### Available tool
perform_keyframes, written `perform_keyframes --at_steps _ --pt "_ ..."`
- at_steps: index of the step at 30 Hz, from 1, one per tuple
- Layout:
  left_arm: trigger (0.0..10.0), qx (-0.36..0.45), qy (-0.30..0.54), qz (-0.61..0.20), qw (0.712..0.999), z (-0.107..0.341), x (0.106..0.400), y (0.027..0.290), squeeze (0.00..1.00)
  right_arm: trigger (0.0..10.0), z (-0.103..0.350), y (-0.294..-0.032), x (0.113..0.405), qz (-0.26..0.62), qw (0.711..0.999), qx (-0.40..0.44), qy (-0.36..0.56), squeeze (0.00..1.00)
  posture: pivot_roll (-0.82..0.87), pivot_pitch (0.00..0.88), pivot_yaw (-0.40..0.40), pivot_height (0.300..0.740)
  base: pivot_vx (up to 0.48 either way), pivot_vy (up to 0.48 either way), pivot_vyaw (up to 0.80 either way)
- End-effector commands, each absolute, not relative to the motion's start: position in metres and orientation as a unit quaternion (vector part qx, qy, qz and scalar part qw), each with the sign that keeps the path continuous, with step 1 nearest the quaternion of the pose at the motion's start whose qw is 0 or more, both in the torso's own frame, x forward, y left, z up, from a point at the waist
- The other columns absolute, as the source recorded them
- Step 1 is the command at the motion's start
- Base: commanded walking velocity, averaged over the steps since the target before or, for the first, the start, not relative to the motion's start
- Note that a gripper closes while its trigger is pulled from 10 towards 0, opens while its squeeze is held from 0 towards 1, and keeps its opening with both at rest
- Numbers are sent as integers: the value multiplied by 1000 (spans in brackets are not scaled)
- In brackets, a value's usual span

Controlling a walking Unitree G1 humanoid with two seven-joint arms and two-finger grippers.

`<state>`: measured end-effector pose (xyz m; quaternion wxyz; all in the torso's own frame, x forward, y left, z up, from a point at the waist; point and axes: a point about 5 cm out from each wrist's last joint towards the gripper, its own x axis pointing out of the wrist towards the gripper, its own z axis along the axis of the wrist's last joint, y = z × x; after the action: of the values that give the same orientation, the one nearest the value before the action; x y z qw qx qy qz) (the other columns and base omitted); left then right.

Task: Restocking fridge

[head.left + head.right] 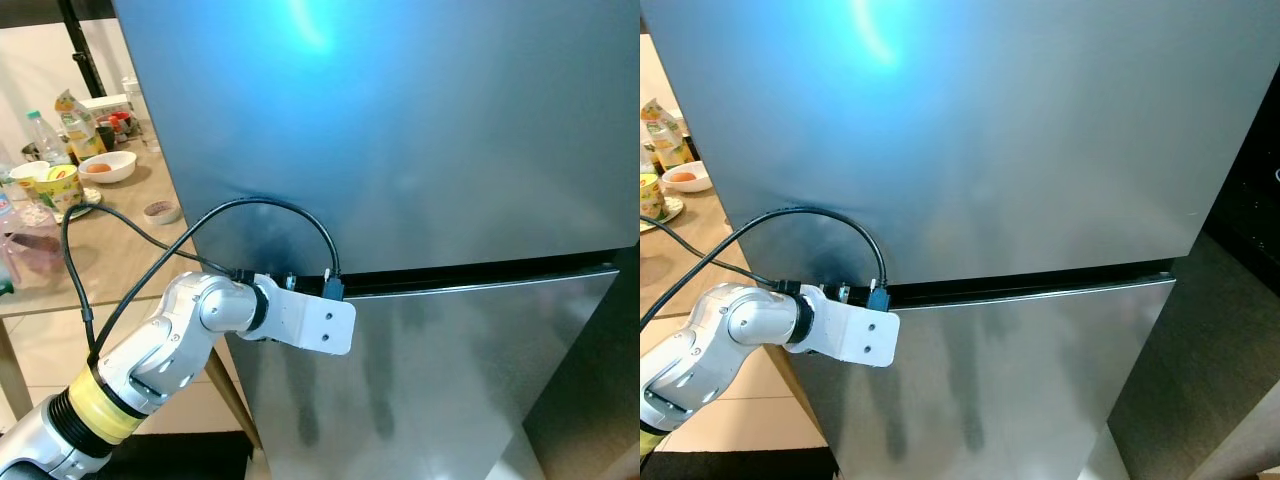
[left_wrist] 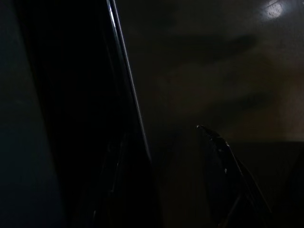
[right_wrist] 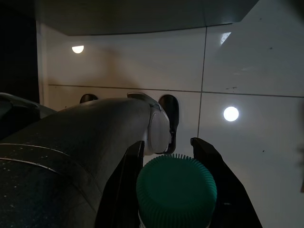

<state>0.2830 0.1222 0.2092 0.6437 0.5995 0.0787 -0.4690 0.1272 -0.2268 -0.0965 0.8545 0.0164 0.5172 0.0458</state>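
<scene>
Left end effector [image 2: 166, 137] at fridge [image 1: 420, 150] door seam [image 1: 480, 277].

A table [image 1: 130, 250] stands left of the fridge [image 1: 420, 140], bowls [image 1: 107, 166] on it

Glossy brushed-metal fridge [image 1: 420, 150]; ribbed green plastic cap [image 3: 176, 186]

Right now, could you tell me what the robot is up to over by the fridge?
The left gripper is reaching into the dark seam between the two doors of the closed steel fridge, fingers apart, apparently to pull a door open. The right gripper hangs low over the tiled floor, clamped on a green-capped bottle.
</scene>
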Motion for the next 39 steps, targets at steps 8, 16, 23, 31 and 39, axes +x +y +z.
perform_keyframes --at_steps 8,16,23,31,39 --pt "10000 556 135 -537 620 172 266 109 0 10000 -97 -225 126 42 853 21 519 0 -87 0 8 740 0 0 0" --pt "10000 464 192 -612 612 167 241 110 0 10000 -97 -225 126 41 853 21 519 0 -87 0 9 740 0 0 0" --pt "10000 458 232 -604 609 161 240 118 0 10000 -98 -224 124 40 852 22 521 0 -88 0 13 740 0 0 0" --pt "10000 446 230 -617 607 164 236 115 0 10000 -99 -223 123 40 852 23 522 0 -87 0 14 740 0 0 0" --pt "10000 415 175 -656 606 180 230 102 0 10000 -99 -223 123 39 852 24 522 0 -87 0 15 740 0 0 0"
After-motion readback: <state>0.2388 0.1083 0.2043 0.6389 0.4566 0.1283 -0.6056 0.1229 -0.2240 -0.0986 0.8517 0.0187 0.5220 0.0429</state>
